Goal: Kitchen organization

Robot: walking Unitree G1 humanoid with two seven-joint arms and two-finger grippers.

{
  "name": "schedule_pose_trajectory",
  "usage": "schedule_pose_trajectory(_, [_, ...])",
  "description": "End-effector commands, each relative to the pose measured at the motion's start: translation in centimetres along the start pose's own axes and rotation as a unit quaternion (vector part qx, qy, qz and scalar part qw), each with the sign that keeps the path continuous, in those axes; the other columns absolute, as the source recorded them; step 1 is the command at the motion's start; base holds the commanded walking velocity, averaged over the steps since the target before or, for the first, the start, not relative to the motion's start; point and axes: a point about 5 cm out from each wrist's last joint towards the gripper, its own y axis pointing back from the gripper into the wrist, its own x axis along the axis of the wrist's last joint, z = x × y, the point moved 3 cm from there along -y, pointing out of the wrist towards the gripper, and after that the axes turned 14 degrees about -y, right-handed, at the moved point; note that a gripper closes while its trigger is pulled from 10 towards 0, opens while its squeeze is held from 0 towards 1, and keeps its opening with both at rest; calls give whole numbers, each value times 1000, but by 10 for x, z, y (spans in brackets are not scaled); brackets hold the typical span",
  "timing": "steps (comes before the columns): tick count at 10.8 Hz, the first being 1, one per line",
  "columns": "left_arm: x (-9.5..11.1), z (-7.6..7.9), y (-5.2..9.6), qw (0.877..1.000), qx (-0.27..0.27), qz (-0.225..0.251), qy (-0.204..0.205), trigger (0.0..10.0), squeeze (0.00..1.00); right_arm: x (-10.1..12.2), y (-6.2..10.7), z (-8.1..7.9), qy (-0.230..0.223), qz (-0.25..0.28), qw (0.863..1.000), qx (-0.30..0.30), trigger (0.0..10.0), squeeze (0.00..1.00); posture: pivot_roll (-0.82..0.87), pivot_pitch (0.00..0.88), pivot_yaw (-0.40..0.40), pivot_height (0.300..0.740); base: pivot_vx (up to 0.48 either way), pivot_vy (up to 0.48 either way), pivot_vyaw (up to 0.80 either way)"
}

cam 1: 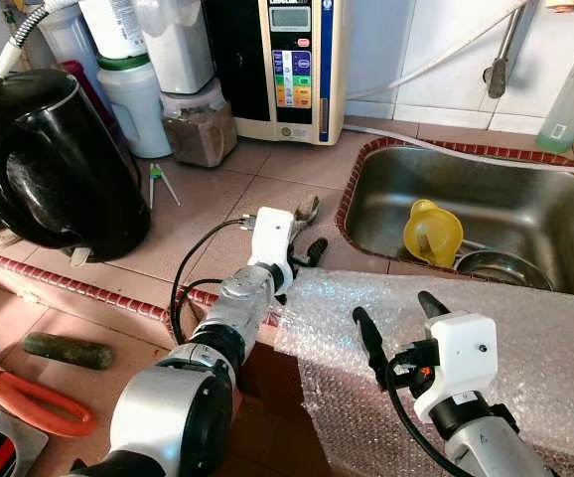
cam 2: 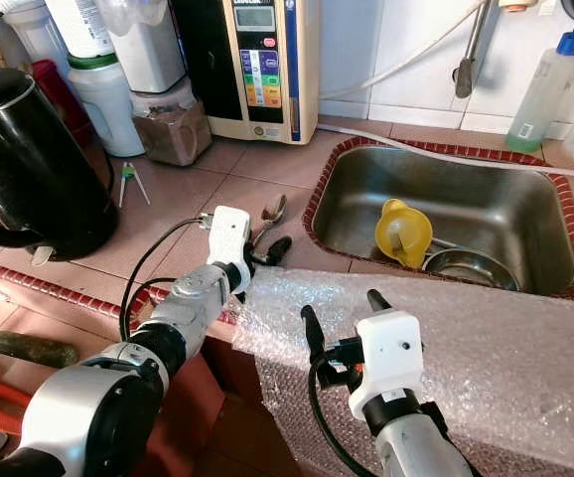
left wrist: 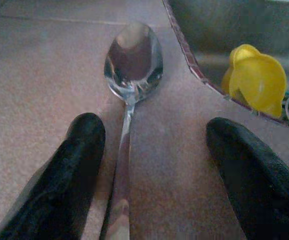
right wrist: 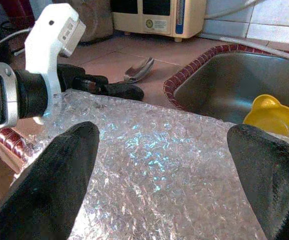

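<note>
No brand or label can be read: the cream water purifier (cam 1: 285,65) at the back wall shows a small screen and coloured buttons, but the print is too small to make out. 1 metal spoon (left wrist: 132,70) lies flat on the tiled worktop (cam 1: 217,189), bowl pointing away from the robot, just beside the red-tiled rim of the steel sink (cam 1: 525,204). The left gripper (left wrist: 149,150) sits low over the spoon handle with its 2 black fingers (left wrist: 79,160) spread, 1 on each side of the handle, not pinching it. The right gripper (cam 1: 396,318) hovers over a sheet of bubble wrap (right wrist: 159,165) draped across the worktop's front edge, its fingers also spread wide and holding nothing. In the sink lie 1 yellow plastic funnel-like piece (cam 1: 432,234) and 1 metal bowl (cam 1: 496,266). 1 black electric kettle (cam 1: 49,164) stands at the left, well apart from the spoon, leaving bare tile between them. 1 clear bottle of green liquid (cam 2: 540,94) stands behind the sink.
</note>
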Motion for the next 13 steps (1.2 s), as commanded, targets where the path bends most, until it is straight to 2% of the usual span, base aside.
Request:
schedule_pose_trajectory(1, [-14,3,2,1000,-6,-30,-8,2706,0,5,1,-4,-3,8,1000,2,10000,0,-278,67,123,740,0,0,0])
schedule_pose_trajectory(2, [-15,4,3,999,-8,-32,-9,0,0,5,2,-4,-4,8,1000,1,10000,0,-280,70,125,740,0,0,0])
schedule_pose_trajectory(10, [-25,5,6,998,-39,-49,-23,0,0,4,-1,-6,-6,9,1000,0,10000,0,-268,69,128,740,0,0,0])
schedule_pose_trajectory(13, [-29,0,9,998,-38,-52,-26,0,0,4,-2,-6,-6,9,1000,2,10000,0,-264,68,127,740,0,0,0])
